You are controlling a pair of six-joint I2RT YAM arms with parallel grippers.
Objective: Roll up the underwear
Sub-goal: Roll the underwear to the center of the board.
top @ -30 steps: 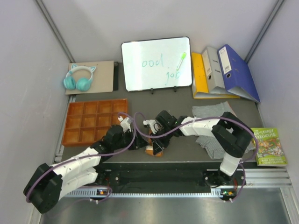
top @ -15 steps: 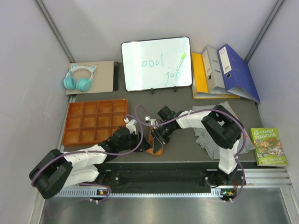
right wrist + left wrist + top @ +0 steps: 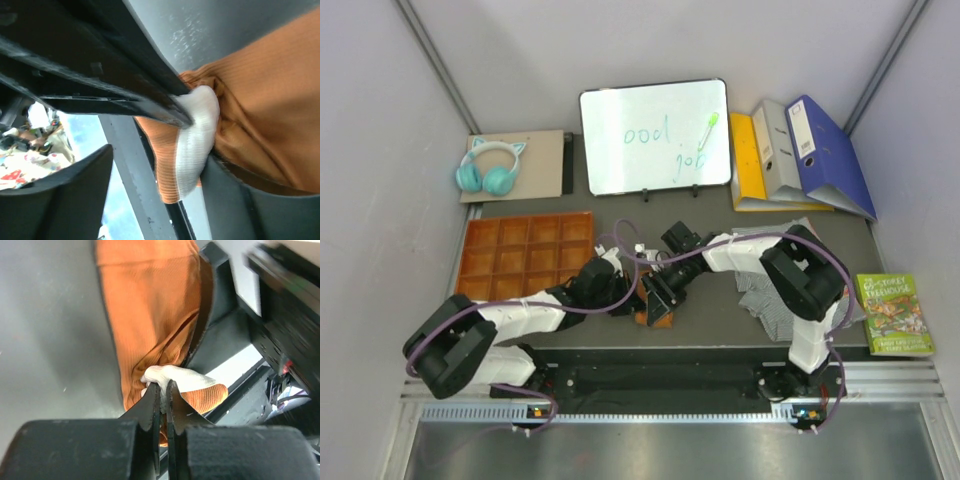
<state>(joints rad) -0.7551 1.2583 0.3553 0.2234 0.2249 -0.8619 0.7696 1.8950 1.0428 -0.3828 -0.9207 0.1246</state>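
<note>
From my console I saw the small rust-orange ribbed cloth briefs lying bunched on the dark grey table, near its front edge and about midway between the two arm bases. The left gripper was closed down tight on the briefs' folded cream waistband, its two black fingers almost meeting with only that thin lip of cloth pinched between them; the orange fabric ran away from the pinch across the table top. The right gripper had come in from the opposite side, tip to tip with the left one over the same garment. In its wrist view its jaws stood well apart, the waistband fold and the orange cloth lay in the gap between them, and I saw no squeeze on the cloth; whether the cloth rested against one finger I could not tell. The larger grey-and-white finely striped boxer shorts lay flat to the right, partly under the right arm and well apart from the briefs. The orange plastic compartment tray sat to the left, behind the left arm.
</note>
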